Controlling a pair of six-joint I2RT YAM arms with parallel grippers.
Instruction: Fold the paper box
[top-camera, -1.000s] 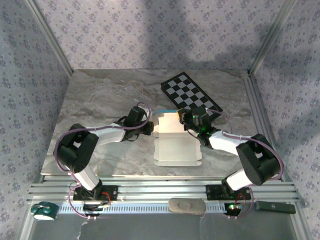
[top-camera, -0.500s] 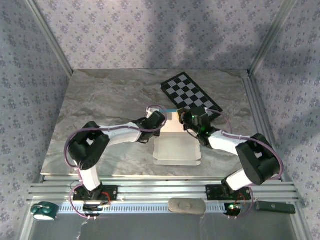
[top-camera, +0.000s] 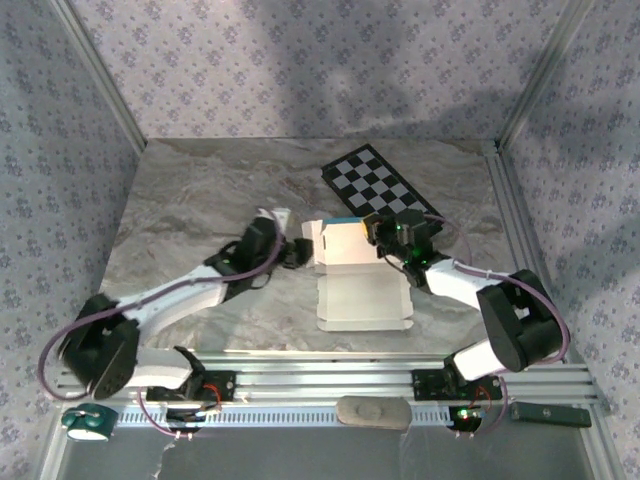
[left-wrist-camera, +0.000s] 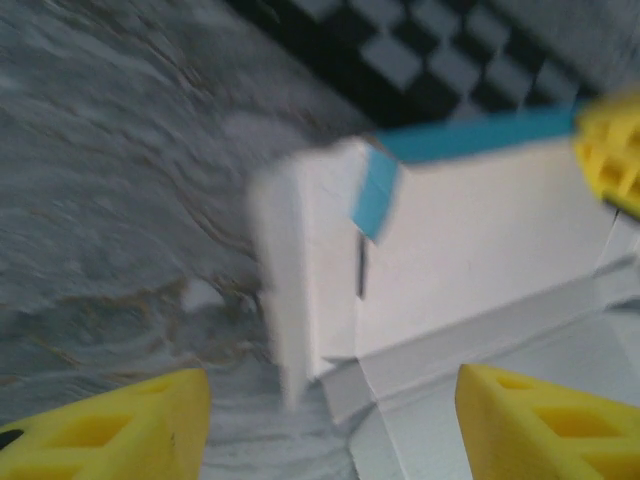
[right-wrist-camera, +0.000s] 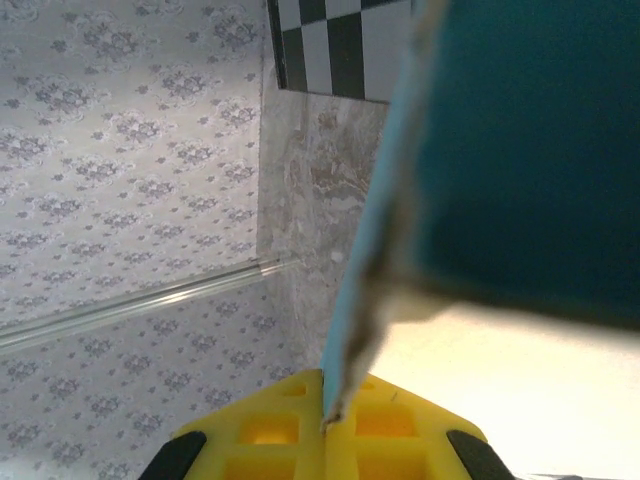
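Since a moment ago my left arm has swung back leftward, and my left pincer (top-camera: 296, 251) now sits spread wide and empty just left of the paper box (top-camera: 362, 297), which lies white face up at mid-frame on the table (top-camera: 190, 200). Its rear flap stands up, turquoise edge on top, pinched tight in my right pincer (top-camera: 379, 233). Beyond lies the checkerboard (top-camera: 383, 188).

The table (top-camera: 190, 200) has a grey top that looks like stone. A white paper box (top-camera: 362, 298) lies open near the middle, its back part standing up. A black-and-white checkerboard (top-camera: 380, 190) lies flat just behind it, toward the right
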